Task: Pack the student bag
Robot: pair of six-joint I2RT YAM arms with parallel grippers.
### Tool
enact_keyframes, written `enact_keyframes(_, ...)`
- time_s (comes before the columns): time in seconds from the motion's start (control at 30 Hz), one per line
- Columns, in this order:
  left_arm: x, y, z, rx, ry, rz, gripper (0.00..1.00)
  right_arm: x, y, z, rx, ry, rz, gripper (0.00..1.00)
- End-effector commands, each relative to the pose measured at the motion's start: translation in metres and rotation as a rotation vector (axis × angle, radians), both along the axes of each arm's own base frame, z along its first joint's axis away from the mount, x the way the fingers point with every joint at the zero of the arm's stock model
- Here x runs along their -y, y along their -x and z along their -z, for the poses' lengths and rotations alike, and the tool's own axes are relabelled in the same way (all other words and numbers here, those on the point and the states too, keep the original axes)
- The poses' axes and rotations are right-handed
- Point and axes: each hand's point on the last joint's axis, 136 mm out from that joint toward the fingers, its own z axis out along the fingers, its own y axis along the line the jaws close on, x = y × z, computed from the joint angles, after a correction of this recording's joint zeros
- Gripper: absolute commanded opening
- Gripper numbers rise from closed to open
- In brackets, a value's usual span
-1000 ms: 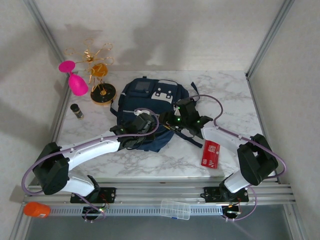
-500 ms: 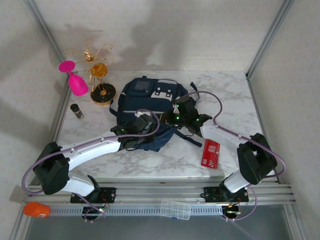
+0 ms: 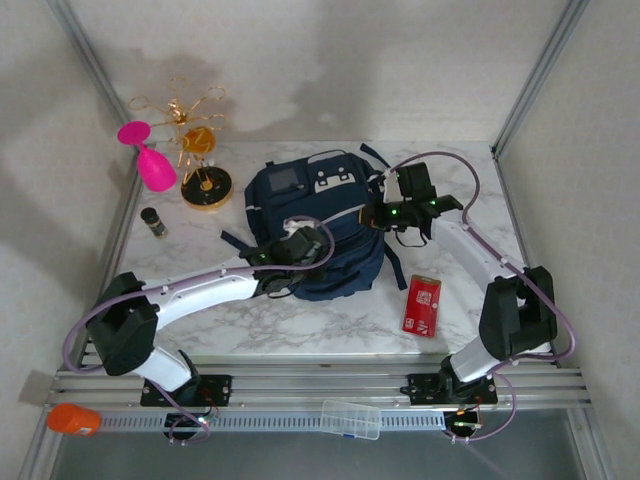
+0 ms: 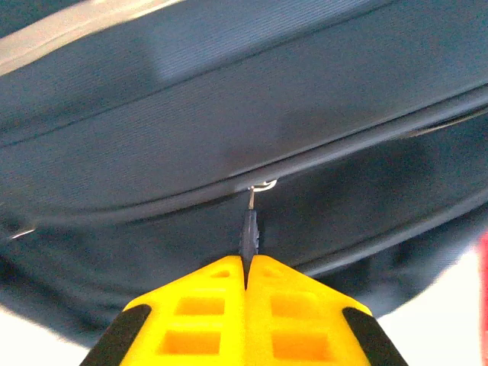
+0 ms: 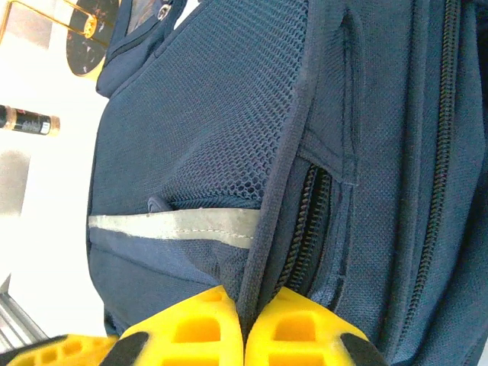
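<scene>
White marble-patterned bench (image 3: 300, 328) beneath everything. At its middle, reaching toward the far edge, a large navy blue fabric backpack (image 3: 350, 255) (image 4: 229, 114) (image 5: 206, 114), lying flat with grey square panel and white buckle patch facing up, dark straps trailing off its left and far-right sides. Over the backpack's near-left part, the left gripper (image 3: 318, 243) (image 4: 245, 278), yellow fingers pressed together with no gap, pinching a small dark zip pull (image 4: 249, 229) hanging from a metal loop. At the backpack's right side, the right gripper (image 3: 380, 212) (image 5: 244, 313), likewise squeezed tight, nipping a navy fabric seam between the mesh pocket and a zip. Near the far-left corner, a gold wire stand on a dark round base (image 3: 206, 187) (image 5: 88, 53); just left of it, tilted, a bright pink plastic goblet (image 3: 150, 162). Toward the near-right corner, apart from the backpack, a flat red card (image 3: 422, 305). On the metal rail below the near edge, a clear plastic box (image 3: 350, 418); at the rail's left end, an orange rounded object (image 3: 72, 418). By the left edge, a small dark cylindrical bottle (image 3: 153, 221) (image 5: 27, 120).
</scene>
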Motion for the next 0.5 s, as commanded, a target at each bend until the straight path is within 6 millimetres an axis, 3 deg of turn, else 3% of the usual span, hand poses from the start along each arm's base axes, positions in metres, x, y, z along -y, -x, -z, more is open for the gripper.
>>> enact_keyframes(0.0,-0.061,0.015,0.038,-0.104,-0.167,-0.021,0.00,0.003,-0.027,-0.029,0.138,0.008,-0.003,0.00)
enact_keyframes(0.1,-0.091,0.005,0.042,-0.092,-0.202,-0.063,0.00,0.005,-0.028,-0.025,0.130,0.028,-0.003,0.00)
enact_keyframes(0.3,-0.105,-0.022,0.012,0.064,-0.150,-0.054,0.00,0.010,-0.031,-0.025,0.133,0.061,0.015,0.00)
enact_keyframes(0.47,-0.113,-0.048,-0.007,0.209,-0.225,-0.024,0.00,0.002,-0.031,-0.022,0.114,0.034,-0.021,0.00)
